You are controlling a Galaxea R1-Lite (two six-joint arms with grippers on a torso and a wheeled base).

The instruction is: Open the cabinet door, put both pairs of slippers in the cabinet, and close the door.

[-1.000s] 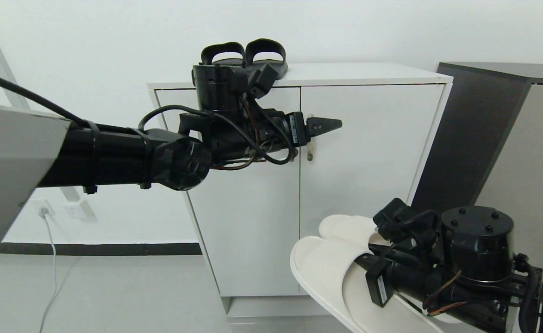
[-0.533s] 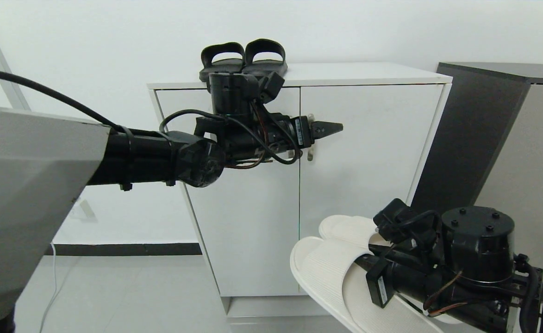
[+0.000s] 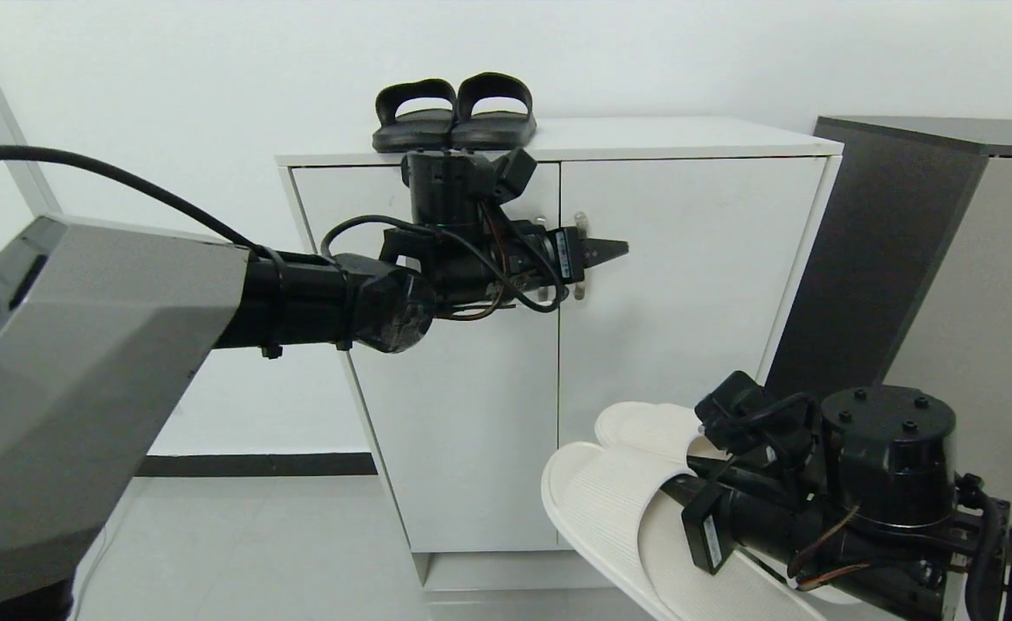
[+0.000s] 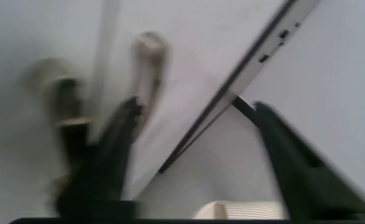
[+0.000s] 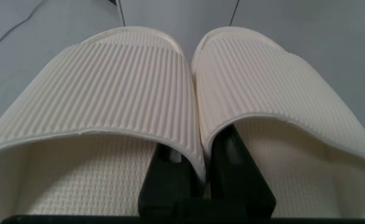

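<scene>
**Left arm lining up on the door handle, white pair waiting low on the right**

The left gripper (image 3: 602, 250) is up at the seam of the white cabinet (image 3: 695, 293), its tip out over the right-hand door, just past that door's handle (image 3: 579, 219). The wrist view shows its fingers spread wide with a handle between them. One finger (image 4: 117, 149) sits close beside the handle, though the picture is too smeared to say whether they touch.

Both doors are shut, so I'd say opening is the step in hand. To do it well, the fingers need to straddle the handle squarely and close fully before any pull. The pull should then follow the door's swing rather than go straight back.

The black slippers (image 3: 454, 108) sit side by side on the cabinet top, right above the wrist, so the arm should stay low and not knock them.

Lower right, the right gripper (image 5: 198, 165) is clamped on the white slippers (image 3: 609, 500), pinching their two inner walls together. It holds them in the air in front of the right door's lower half, and I'd expect that door to need room to swing. A grey cabinet (image 3: 946, 259) stands at the far right.
</scene>
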